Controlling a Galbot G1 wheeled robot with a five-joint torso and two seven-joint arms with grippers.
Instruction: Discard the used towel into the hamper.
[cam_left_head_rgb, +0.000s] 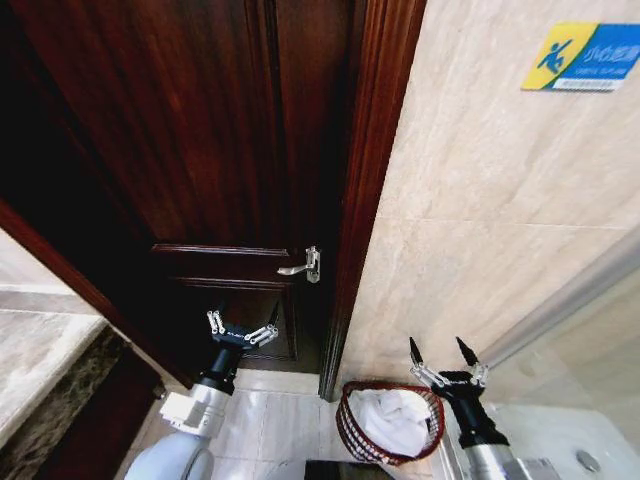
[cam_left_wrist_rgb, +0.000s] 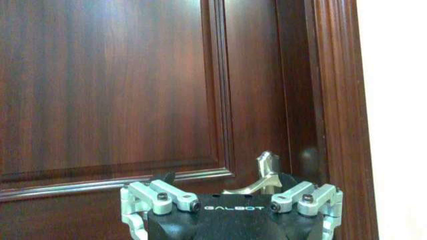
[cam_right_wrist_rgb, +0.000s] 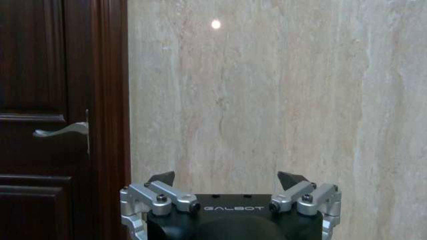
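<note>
White crumpled towel (cam_left_head_rgb: 393, 420) lies inside round reddish-brown woven hamper (cam_left_head_rgb: 349, 432) on pale tile floor (cam_left_head_rgb: 272, 420), near dark panelled wooden door (cam_left_head_rgb: 200, 140). Right claw (cam_left_head_rgb: 444, 362) beside hamper, fingers apart, empty. Left claw (cam_left_head_rgb: 241, 331) apart, facing door's metal handle (cam_left_head_rgb: 302, 266).

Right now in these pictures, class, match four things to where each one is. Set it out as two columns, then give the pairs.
1. white towel
2. hamper
3. door handle
4. blue and yellow sign

A. on the dark wooden door
B. high on the marble wall
C. inside the hamper
D. on the floor beside the door frame

1-C, 2-D, 3-A, 4-B
</note>
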